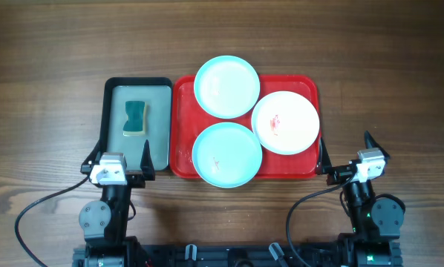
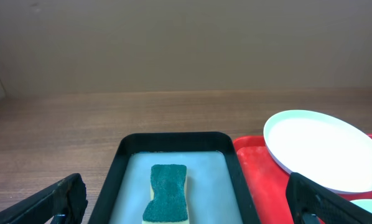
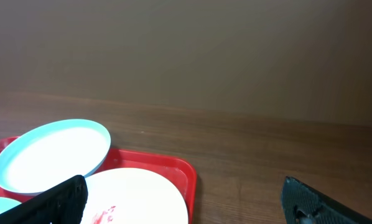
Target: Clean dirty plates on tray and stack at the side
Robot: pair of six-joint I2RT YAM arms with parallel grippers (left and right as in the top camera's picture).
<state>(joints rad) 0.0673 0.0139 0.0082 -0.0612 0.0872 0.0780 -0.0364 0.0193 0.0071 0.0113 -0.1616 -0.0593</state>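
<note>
Overhead, left claw [image 1: 118, 158]: spread wide, empty, sitting at the near end of the black-rimmed tray [image 1: 158, 111].
Overhead, right claw [image 1: 347, 150]: also spread wide, nothing held, just off the near right corner of the red tray [image 1: 181, 111].
Overhead, sponge [image 1: 135, 119]: green, lying in the black-rimmed tray, straight ahead of the left claw.
Overhead, plates: all three on the red tray, ahead of and between the two claws. Far turquoise plate [image 1: 227, 87] overhanging the far rim, white plate [image 1: 284, 122] closest to the right claw, near turquoise plate [image 1: 227, 154] overhanging the near rim.
Overhead, smears: red marks on the white plate, a fainter one on the near turquoise plate.
Overhead, tabletop [image 1: 51, 67]: dark wood grain.
Left wrist, fingers [image 2: 55, 202]: far apart at the two lower corners, nothing gripped, sponge ahead between them.
Left wrist, far turquoise plate: ahead and to the right of the claw, above the red tray's corner.
Right wrist, fingers [image 3: 55, 202]: wide apart, gripping nothing.
Right wrist, white plate: just ahead of the left finger, red smear showing.
Right wrist, far turquoise plate: farther ahead and to the left.
</note>
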